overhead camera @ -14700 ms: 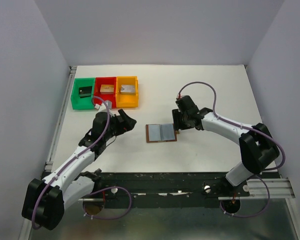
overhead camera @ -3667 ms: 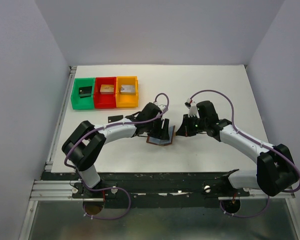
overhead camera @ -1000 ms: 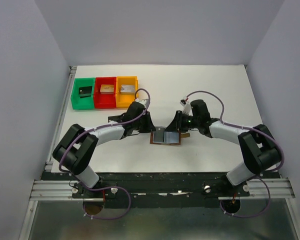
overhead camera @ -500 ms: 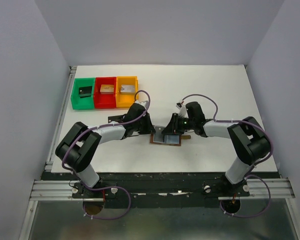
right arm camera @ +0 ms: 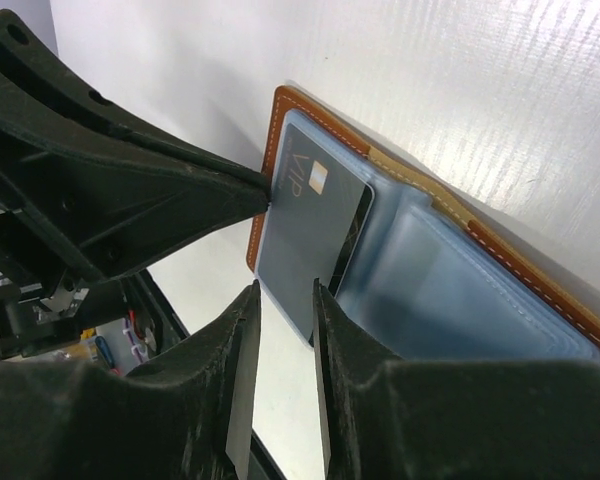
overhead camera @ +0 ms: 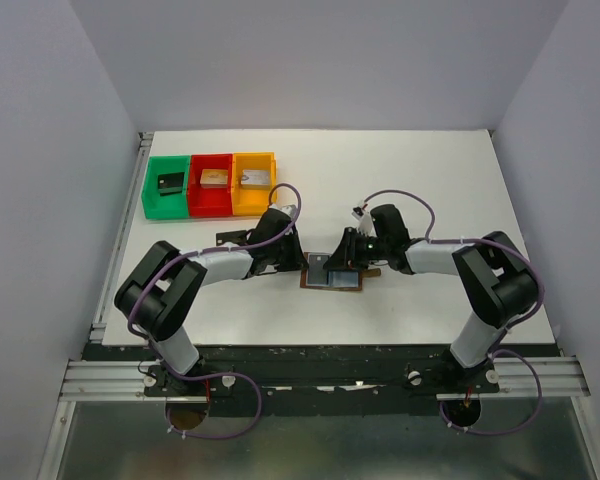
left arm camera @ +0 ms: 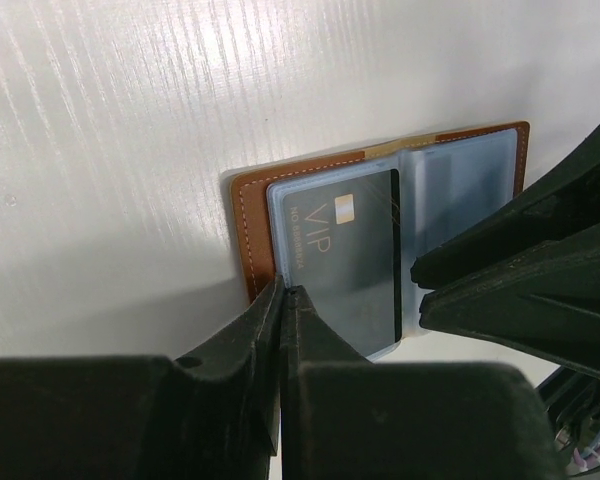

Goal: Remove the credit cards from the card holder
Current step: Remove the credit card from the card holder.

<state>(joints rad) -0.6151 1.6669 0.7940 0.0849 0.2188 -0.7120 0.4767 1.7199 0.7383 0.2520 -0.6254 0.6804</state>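
Hidden: from above, the arms cover much of the card holder (left arm camera: 248,210). In the wrist views the fingers hide its near end.
Hard to tell: the pocket on the right arm's side looks cloudy, so I cannot tell what is in it.
Card holder: it lies open and flat on the tabletop (overhead camera: 430,180), near the front middle, between both end effectors.
Card: a dark card (left arm camera: 352,250) marked VIP sits in the clear pocket on the left arm's side.
Left end effector (left arm camera: 283,290): almost closed, with its tips pinching the brown outer edge of the card holder.
Right end effector (right arm camera: 285,292): open a little, with both fingertips by the dark card's inner edge. I cannot tell if it touches the card.
Edges: the two end effectors are very close together over the card holder.
Open room: the tabletop is bare at the back and on the right. The coloured bins (overhead camera: 212,185) stand at the back left, well apart from the card holder.
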